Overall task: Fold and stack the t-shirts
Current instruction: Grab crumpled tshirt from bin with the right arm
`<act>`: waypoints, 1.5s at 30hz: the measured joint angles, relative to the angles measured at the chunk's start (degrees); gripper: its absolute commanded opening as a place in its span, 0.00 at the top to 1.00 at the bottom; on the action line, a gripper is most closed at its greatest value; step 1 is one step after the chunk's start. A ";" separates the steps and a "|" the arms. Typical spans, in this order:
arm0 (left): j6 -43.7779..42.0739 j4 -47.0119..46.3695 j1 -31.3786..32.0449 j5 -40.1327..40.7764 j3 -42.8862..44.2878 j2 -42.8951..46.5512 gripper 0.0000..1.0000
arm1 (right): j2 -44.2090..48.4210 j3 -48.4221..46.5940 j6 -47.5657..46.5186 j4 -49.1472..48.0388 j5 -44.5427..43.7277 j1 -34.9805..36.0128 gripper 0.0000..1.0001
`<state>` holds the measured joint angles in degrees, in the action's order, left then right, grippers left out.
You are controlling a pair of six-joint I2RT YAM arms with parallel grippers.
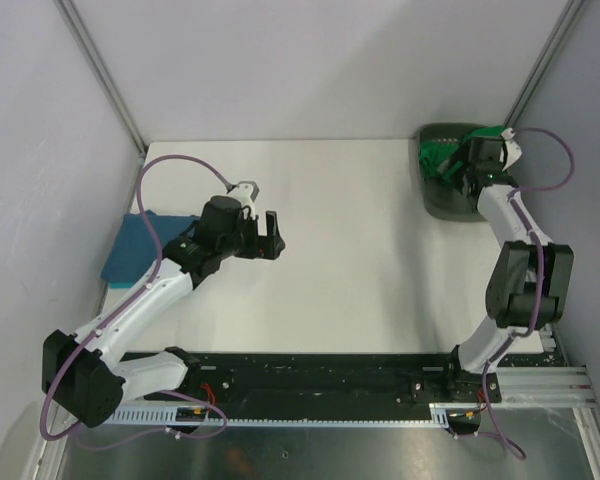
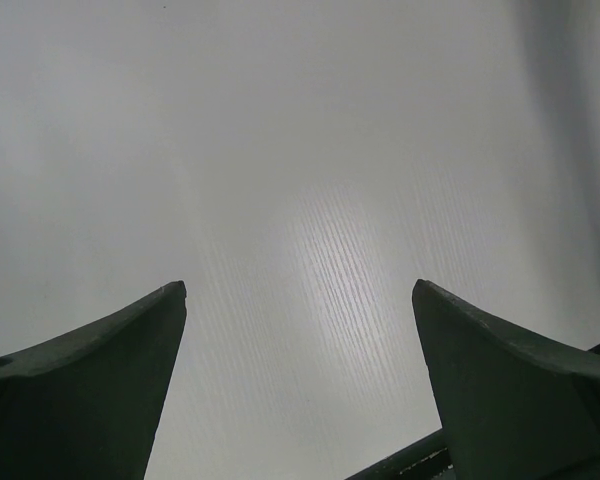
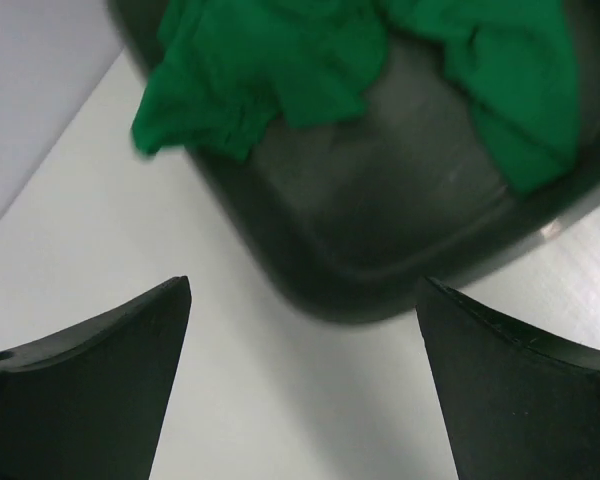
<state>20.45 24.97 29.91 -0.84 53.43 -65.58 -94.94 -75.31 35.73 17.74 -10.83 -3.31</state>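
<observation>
Left arm angled toward 2 o'clock, left gripper [image 1: 273, 236] released, empty | right arm stretched far, right gripper [image 3: 302, 290] released, facing 1 o'clock tray [image 3: 380, 250] holding green t-shirt [image 3: 270, 60]

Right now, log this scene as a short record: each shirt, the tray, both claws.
green t-shirt: crumpled in the tray, one corner spilling over its rim
teal t-shirt: lying at the left edge of the table, far from the green one
tray: far right corner of the table
left claw: open, empty, over bare table
right claw: open, empty, over the tray
stack: already begun at the left edge of the table
</observation>
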 measured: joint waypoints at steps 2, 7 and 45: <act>0.02 -0.02 -0.22 -0.50 0.00 -0.07 0.00 | -3.82 -3.34 -0.24 -0.96 -0.76 -2.03 0.01; 0.02 0.00 -0.44 -1.49 0.00 -0.55 0.01 | -16.22 -16.22 -1.75 -1.77 -2.67 -5.14 0.01; -0.09 -0.33 -2.27 -4.37 0.00 -3.45 0.01 | -45.81 -55.15 -7.08 10.64 0.72 -8.04 1.00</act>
<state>20.36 24.64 27.64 -5.21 53.43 -69.04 -140.75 -130.45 28.64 28.38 -10.11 -11.35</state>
